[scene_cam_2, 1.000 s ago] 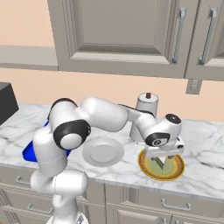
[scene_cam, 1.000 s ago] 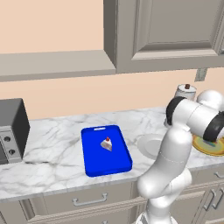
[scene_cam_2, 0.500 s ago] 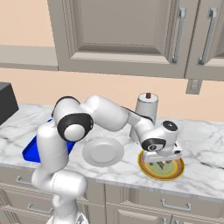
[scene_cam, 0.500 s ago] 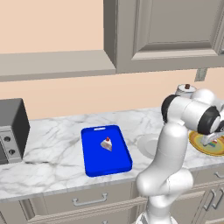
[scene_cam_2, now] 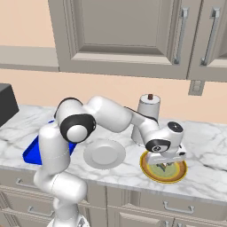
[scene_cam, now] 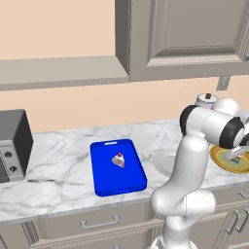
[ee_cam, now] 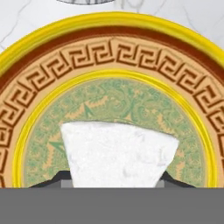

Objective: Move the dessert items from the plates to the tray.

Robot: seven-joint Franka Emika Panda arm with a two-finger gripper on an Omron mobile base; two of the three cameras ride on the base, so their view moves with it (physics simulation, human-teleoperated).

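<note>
- Writing: no legible brand, label or lettering on any item; the yellow-orange plate [ee_cam: 109, 52] carries only a Greek-key band and a green patterned centre.
- Layered cake wedge [ee_cam: 118, 153]: lies on the green centre of the yellow-orange plate. In the hand view its white top faces the camera, broad curved edge toward the top of that view, narrowing toward the bottom, so its long axis runs along the line of the gripper. In the left base view its coloured layers show [scene_cam: 237, 157].
- Gripper [scene_cam_2: 165, 165]: down on the yellow-orange plate [scene_cam_2: 150, 170], a dark finger tip [ee_cam: 57, 178] at each lower corner of the wedge. Jaws stand close at either flank of the wedge; whether they actually clamp it cannot be told.
- Cherry-topped cake wedge [scene_cam: 118, 159]: rests near the middle of the blue tray [scene_cam: 104, 180], cherry uppermost; which way its tip points is too small to tell.
- Blue tray: long axis runs from the counter front toward the wall, handle slot at the wall end.
- Pale plate [scene_cam_2: 104, 154]: sits between tray and yellow-orange plate, partly behind the arm in the left base view.
- Surroundings: marble counter [scene_cam: 58, 160]; dark toaster oven [scene_cam: 12, 145] at far left, well apart from the tray; white canister with dark knob [scene_cam_2: 148, 113] behind the plates by the wall; grey cabinets [scene_cam_2: 128, 35] above; wall outlet [scene_cam_2: 195, 87].
- Obstruction: the arm's own links cross above the pale plate.
</note>
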